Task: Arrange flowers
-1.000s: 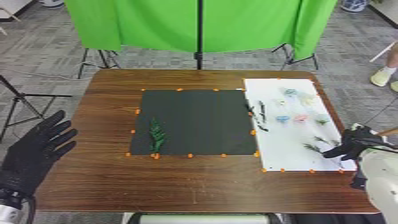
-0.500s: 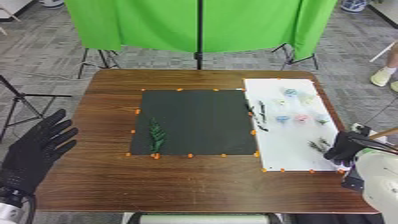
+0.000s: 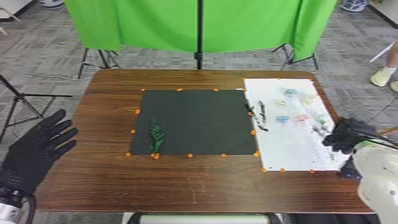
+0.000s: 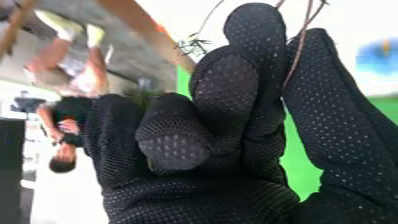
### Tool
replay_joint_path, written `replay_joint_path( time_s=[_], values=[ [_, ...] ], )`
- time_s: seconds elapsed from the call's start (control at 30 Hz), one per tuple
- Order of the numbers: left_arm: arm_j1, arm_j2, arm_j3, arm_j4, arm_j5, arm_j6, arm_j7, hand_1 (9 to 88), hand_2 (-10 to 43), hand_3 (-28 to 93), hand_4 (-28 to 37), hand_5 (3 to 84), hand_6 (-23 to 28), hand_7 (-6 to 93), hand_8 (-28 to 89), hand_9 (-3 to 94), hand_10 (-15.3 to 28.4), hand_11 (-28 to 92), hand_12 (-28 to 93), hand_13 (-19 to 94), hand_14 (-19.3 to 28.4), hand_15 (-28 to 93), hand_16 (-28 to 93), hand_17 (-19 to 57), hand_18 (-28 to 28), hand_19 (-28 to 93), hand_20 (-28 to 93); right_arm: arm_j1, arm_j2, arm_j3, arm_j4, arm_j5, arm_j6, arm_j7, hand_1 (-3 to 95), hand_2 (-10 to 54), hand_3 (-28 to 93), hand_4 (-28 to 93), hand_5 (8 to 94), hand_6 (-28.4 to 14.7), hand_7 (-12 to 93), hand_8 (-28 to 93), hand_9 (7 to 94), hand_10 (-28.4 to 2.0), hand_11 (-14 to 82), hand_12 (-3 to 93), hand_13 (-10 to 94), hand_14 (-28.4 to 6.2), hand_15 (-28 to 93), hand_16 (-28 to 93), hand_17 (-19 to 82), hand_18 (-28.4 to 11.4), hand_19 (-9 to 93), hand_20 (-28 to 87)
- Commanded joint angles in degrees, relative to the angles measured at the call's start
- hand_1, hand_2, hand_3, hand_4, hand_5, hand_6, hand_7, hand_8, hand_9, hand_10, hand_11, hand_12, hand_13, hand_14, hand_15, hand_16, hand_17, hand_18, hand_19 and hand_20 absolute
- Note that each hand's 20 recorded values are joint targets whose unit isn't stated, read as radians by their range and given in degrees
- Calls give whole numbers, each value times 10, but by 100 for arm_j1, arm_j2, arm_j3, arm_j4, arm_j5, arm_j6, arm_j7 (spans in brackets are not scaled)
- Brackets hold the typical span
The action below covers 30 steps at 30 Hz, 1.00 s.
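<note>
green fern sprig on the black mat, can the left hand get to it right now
Probably yes: the left hand, open and empty, hovers at the left edge of the table, and nothing stands between it and the fern sprig.

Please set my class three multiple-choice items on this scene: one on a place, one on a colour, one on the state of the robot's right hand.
1. Where does the green leafy sprig lie?
A) On the white sheet
B) On the dark mat
C) On the floor

2. What colour is the hanging cloth beyond the table?
A) Red
B) Blue
C) Green

3. What is the right hand doing?
A) Holding a thin stem
B) Lying flat on the dark mat
C) Gripping the hanging cloth

Answers:
1: B, the head view shows the sprig within the mat's left part.
2: C, the cloth is bright green in the head view.
3: A, the right wrist view shows the stem running between thumb and fingers.
</note>
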Motion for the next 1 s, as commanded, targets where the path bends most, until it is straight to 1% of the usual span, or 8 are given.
replay_joint_path(
  time_s=[0.03, 0.13, 0.23, 0.3, 0.5, 0.63, 0.8, 1.0],
  values=[
    [132, -54, -15, -40, -3, 88, -47, 245, -31, 685, -283, 246, 17, 208, -119, 191, 95, 209, 159, 128, 116, 323, -2, -120, 181, 396, 76, 1173, -10, -506, -306, 446, 262, -250, 420, -95, 793, -283, 860, 6, 447, -16, 937, -66, 521, 285, 833, -64, 771, 337, 504, -216, 932, 606],
    [77, -2, -31, -27, -6, 104, -103, 244, -31, 685, -283, 246, 17, 207, -119, 191, 95, 209, 159, 128, 116, 323, -1, -120, 181, 396, 76, 1942, -230, -1148, -145, 1097, 60, -306, 411, -95, 816, -283, 870, 1, 440, -9, 937, -66, 543, 276, 842, -63, 777, 336, 519, -218, 932, 625],
    [-12, 35, 2, -7, -9, 92, -135, 244, -31, 685, -283, 246, 17, 207, -119, 191, 94, 210, 159, 128, 116, 324, -1, -120, 181, 396, 76, 2627, -562, -1987, 125, 835, -53, -616, 404, -91, 827, -283, 876, -1, 434, -5, 937, -67, 551, 270, 846, -64, 779, 335, 524, -219, 932, 634],
    [-66, 53, 38, 11, -10, 51, -179, 245, -30, 684, -283, 246, 17, 207, -119, 191, 94, 210, 158, 128, 116, 323, -1, -120, 181, 396, 76, 3017, -812, -2510, 309, 839, -109, -683, 399, -85, 834, -283, 880, -2, 429, -4, 937, -67, 561, 264, 850, -65, 782, 334, 527, -219, 932, 640],
    [-114, 62, 117, 28, -9, 70, -246, 244, -31, 686, -283, 247, 18, 207, -119, 191, 94, 209, 158, 129, 116, 323, -2, -120, 181, 396, 76, 3709, -1861, -3578, 939, 440, -609, -890, 399, -81, 837, -283, 887, -4, 422, -5, 937, -65, 573, 256, 857, -64, 784, 333, 536, -221, 932, 649],
    [-147, 76, 165, 52, 0, 91, -243, 245, -31, 686, -283, 247, 17, 207, -119, 191, 95, 209, 158, 128, 116, 324, -2, -120, 181, 396, 76, 3972, -2371, -4155, 1375, 14, -681, -992, 400, -82, 837, -283, 888, -4, 421, -3, 937, -64, 575, 254, 858, -64, 784, 333, 540, -219, 932, 650],
    [-171, 65, 224, 67, -3, 75, -265, 245, -32, 688, -283, 247, 18, 207, -119, 191, 95, 208, 158, 128, 117, 324, -2, -120, 181, 397, 76, 3957, -2716, -4536, 1885, -827, -372, -1338, 399, -83, 839, -283, 888, -5, 419, -2, 937, -64, 576, 252, 859, -63, 784, 331, 542, -218, 932, 654],
    [-193, 64, 234, 85, 7, 56, -290, 244, -32, 687, -283, 248, 18, 206, -118, 191, 95, 209, 159, 128, 117, 323, -2, -120, 181, 396, 76, 3904, -2796, -4895, 2363, -1859, 240, -1394, 404, -88, 836, -283, 888, -6, 420, -1, 937, -64, 576, 251, 857, -62, 786, 329, 539, -220, 932, 659]
  ],
)
